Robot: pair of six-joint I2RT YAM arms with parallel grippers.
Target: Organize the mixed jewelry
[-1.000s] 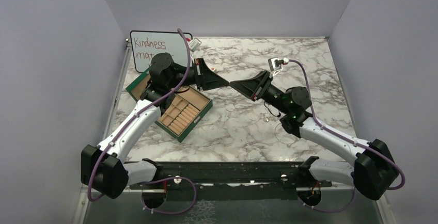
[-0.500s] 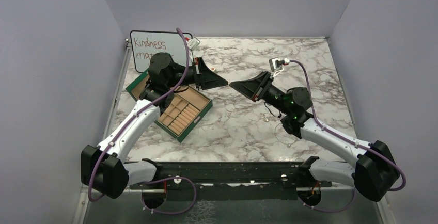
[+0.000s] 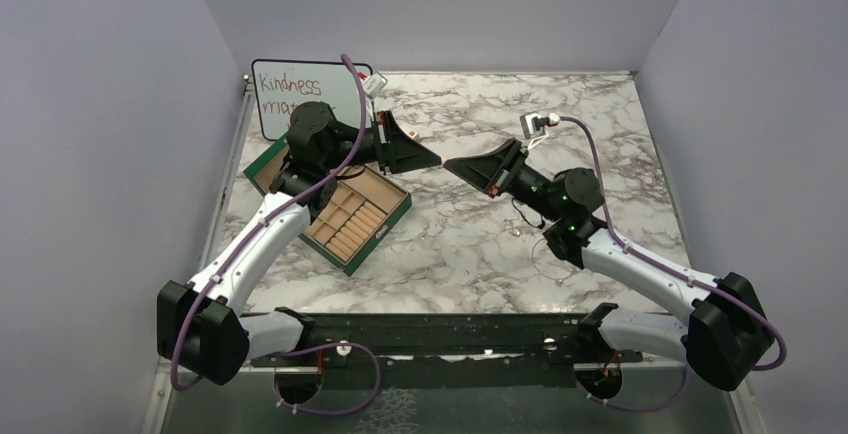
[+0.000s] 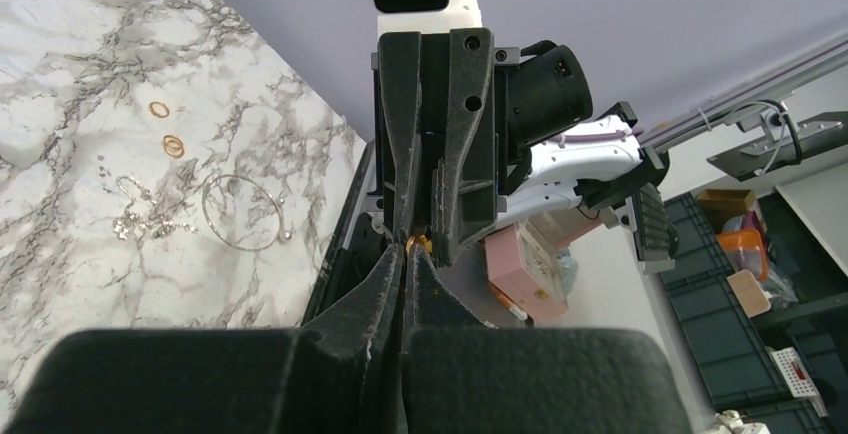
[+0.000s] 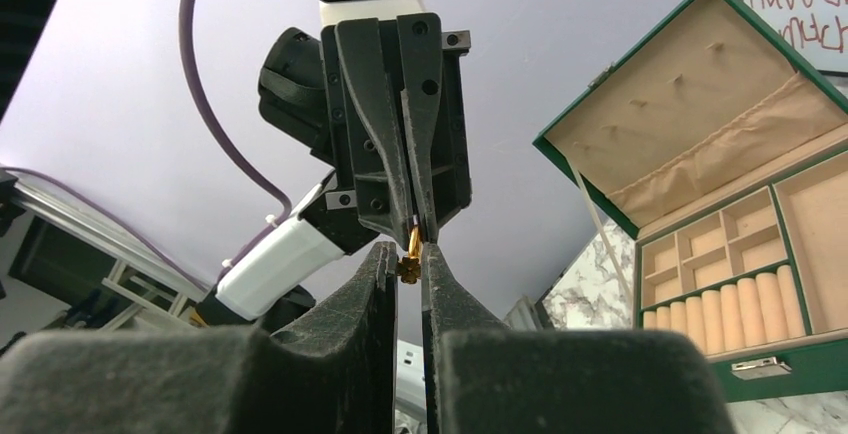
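Note:
My left gripper (image 3: pixel 438 161) and right gripper (image 3: pixel 449 164) meet tip to tip in the air above the mid table. A small gold ring with a flower head (image 5: pixel 410 259) sits between them. In the right wrist view its band is pinched in the left gripper's shut tips (image 5: pixel 413 224). Its flower head lies between my right fingers, which stand narrowly parted. In the left wrist view the ring (image 4: pixel 418 243) shows at my shut fingertips. Two gold rings (image 4: pixel 159 109), a thin silver wire loop (image 4: pixel 240 212) and silver bits (image 4: pixel 135 216) lie loose on the marble.
The open green box with tan compartments (image 3: pixel 385 229) sits left of centre under the left arm, lid leaning back; it also shows in the right wrist view (image 5: pixel 640 239). A whiteboard (image 3: pixel 290 89) stands at the back left. The walls enclose the marble table.
The two grippers have stayed almost still, tip to tip. A very small gap has appeared between the two gripper tips in the top view.

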